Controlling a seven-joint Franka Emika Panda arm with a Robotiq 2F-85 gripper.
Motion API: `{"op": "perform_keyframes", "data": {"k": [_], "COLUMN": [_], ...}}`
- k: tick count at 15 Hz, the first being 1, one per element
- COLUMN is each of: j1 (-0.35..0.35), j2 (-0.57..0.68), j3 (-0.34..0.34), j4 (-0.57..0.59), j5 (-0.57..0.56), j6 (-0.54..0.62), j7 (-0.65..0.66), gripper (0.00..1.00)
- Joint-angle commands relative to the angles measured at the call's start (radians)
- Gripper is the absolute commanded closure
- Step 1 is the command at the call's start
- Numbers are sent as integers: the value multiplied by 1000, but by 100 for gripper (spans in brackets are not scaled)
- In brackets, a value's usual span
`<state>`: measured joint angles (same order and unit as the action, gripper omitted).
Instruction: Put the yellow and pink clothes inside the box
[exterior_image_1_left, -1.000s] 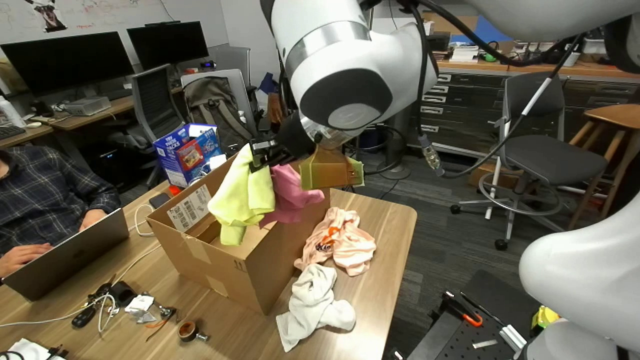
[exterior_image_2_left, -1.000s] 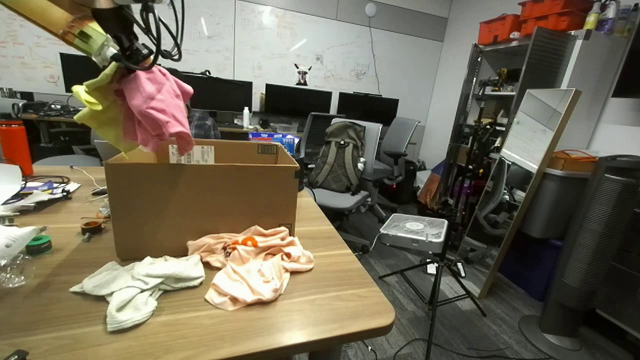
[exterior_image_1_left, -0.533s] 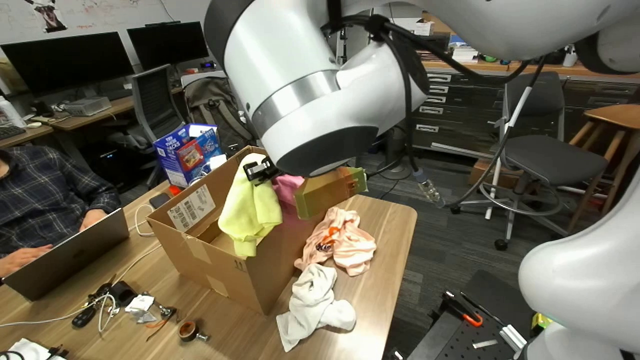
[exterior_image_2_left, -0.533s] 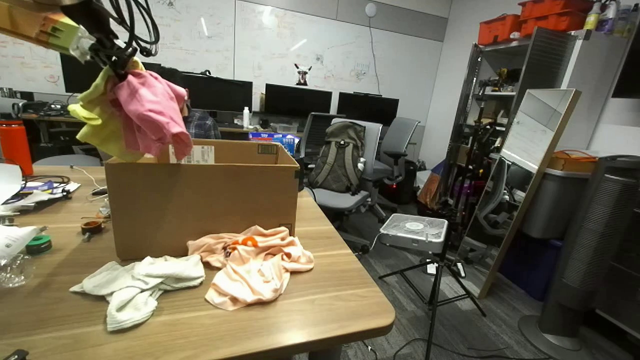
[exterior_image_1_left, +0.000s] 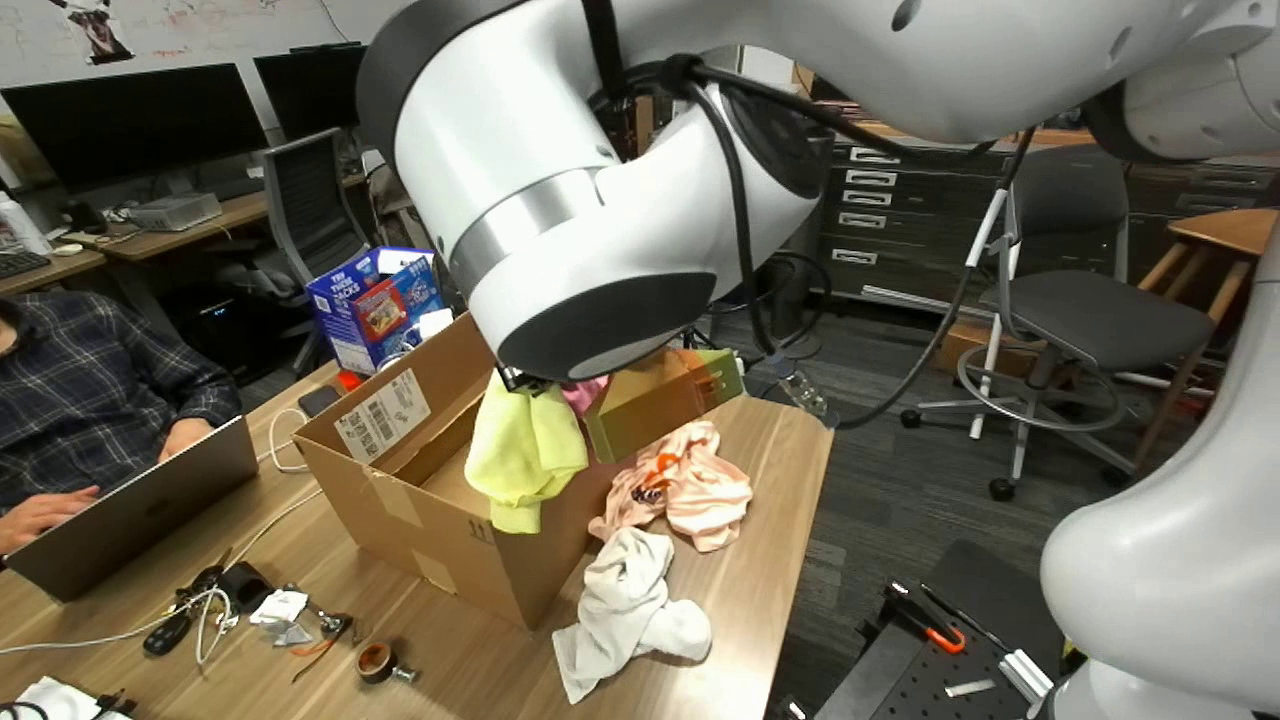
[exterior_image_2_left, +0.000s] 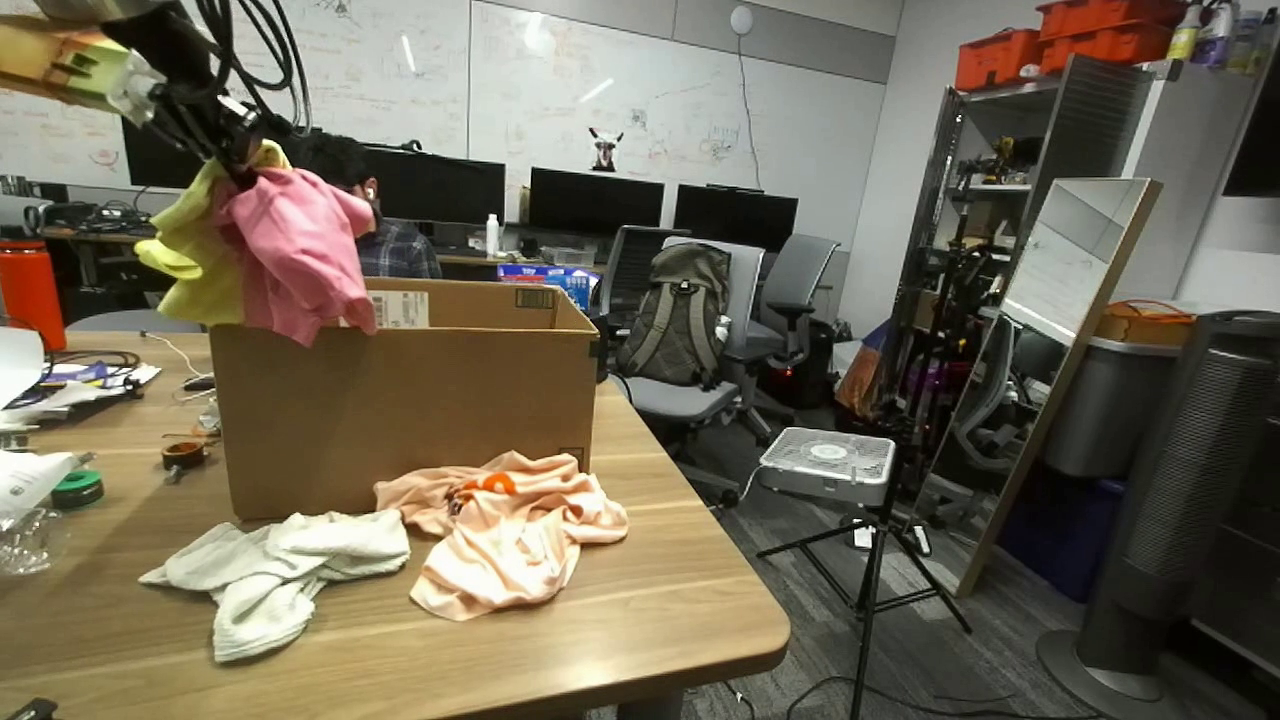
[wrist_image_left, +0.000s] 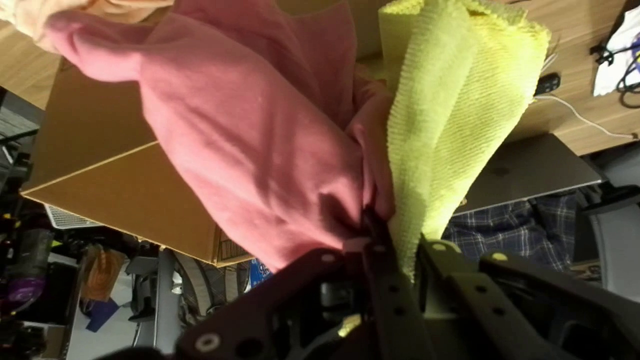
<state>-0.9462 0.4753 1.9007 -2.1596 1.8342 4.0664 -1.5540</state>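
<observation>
Yellow cloth (exterior_image_1_left: 525, 450) and pink cloth (exterior_image_2_left: 300, 240) are hanging long-ways from my fingers (wrist_image_left: 384, 265), which are squeezing both. They're dangling by a top corner of the box (exterior_image_2_left: 420, 410), seeming partly outside its hole. In an exterior view my arm (exterior_image_1_left: 590, 240) is hiding most pink; whether cloth is touching the edge, I'm not seeing.

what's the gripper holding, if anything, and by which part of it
The gripper pinches the yellow cloth and the pink cloth together, near their bunched tops.

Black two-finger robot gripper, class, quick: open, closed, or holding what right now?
Black gripper: closed, holding a drooping ribbed yellow cloth and a drooping smooth pink cloth.
</observation>
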Motion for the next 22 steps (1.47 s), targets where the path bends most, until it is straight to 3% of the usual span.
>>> {"op": "perform_keyframes", "data": {"k": [1,4,5,7,16,22], "j1": [93,150,100,104,165,268], "j2": [46,44,-81,-123,-267,-302], "j3": [-32,-37,-52,-65,-99,-237], "j4": [122,202,221,262,388,448], "j5": [116,185,286,371,480,480], "j6": [137,243,157,151,178,175], "j7": [-131,-193,-247,-308,-368,-303], "gripper": [94,95,95,95,94,94]}}
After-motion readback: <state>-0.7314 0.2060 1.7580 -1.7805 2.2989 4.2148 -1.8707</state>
